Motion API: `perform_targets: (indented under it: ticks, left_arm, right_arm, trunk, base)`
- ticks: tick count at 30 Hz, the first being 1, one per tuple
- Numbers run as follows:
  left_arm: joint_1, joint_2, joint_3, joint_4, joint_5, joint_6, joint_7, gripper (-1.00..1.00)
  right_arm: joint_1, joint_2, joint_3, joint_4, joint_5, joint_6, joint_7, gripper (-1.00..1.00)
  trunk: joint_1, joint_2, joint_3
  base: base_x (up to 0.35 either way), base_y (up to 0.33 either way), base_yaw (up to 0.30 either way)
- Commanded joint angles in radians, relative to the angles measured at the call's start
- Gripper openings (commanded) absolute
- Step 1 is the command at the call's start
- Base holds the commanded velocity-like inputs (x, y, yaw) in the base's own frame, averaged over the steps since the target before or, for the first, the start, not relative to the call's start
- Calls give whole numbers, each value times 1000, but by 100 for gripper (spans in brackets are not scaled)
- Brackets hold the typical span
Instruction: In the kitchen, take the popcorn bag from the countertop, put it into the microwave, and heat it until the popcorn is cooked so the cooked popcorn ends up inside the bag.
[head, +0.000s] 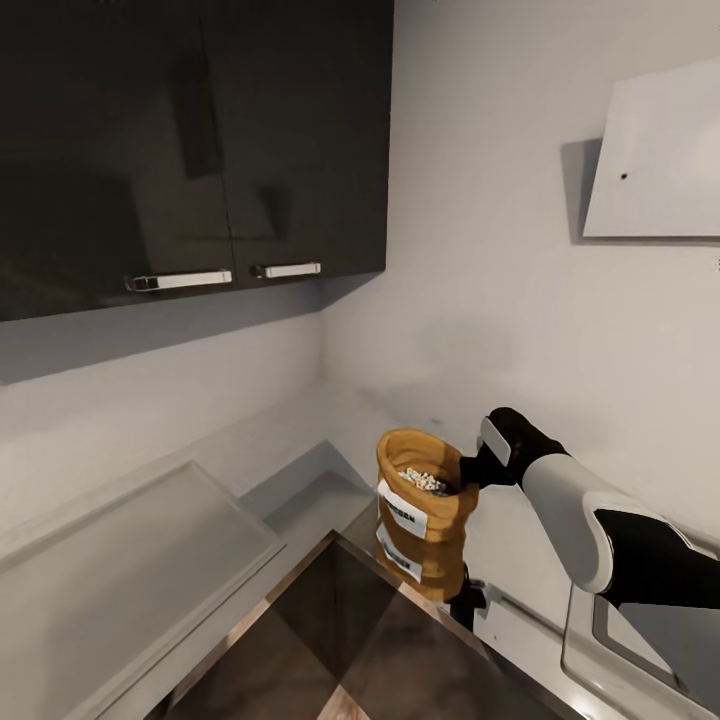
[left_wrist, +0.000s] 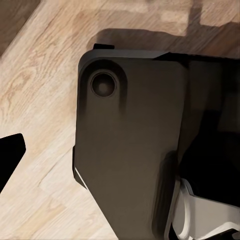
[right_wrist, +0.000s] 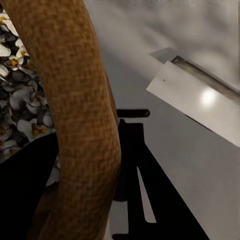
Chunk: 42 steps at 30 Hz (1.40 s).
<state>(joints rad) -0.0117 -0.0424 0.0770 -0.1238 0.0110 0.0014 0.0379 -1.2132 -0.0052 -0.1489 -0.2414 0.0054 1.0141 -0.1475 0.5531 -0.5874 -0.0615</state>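
Orange-brown woven popcorn bag (head: 425, 515), rolled rim, white labels, upright, standing on the grey steel-look countertop (head: 300, 470) corner. Contents: whitish-yellow and dark-speckled popcorn (head: 425, 481). Right gripper (head: 472, 472), black, fingers pinching the bag's far-right rim. Glossy dark wall cabinets (head: 190, 140) far left. Left gripper's fingers: cannot tell.
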Motion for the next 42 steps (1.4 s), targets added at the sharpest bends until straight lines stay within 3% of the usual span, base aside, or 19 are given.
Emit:
perform_targets:
  ticks: [1,14,32,42]
  left_arm:
    - [-1,-1,7,0,1,0,1,100]
    - [-1,-1,6,0,1,0,1,100]
    - [-1,-1,7,0,1,0,2,100]
    - [-1,-1,7,0,1,0,2,100]
  right_arm:
    - [-1,1,-8,-1,-1,3,-6,-100]
    - [-1,1,-10,-3,-1,4,-6,-100]
    - [-1,0,-11,-21,-1,5,-6,-100]
    - [-1,-1,-7,-72,1,6,-9,-100]
  trunk:
    - [0,-2,0]
    - [0,-2,21]
    - [0,-2,43]
    - [0,-2,43]
  base:
    - [0,0,0]
    - [-29,0,0]
    - [-328,0,-1]
    - [-190,0,-251]
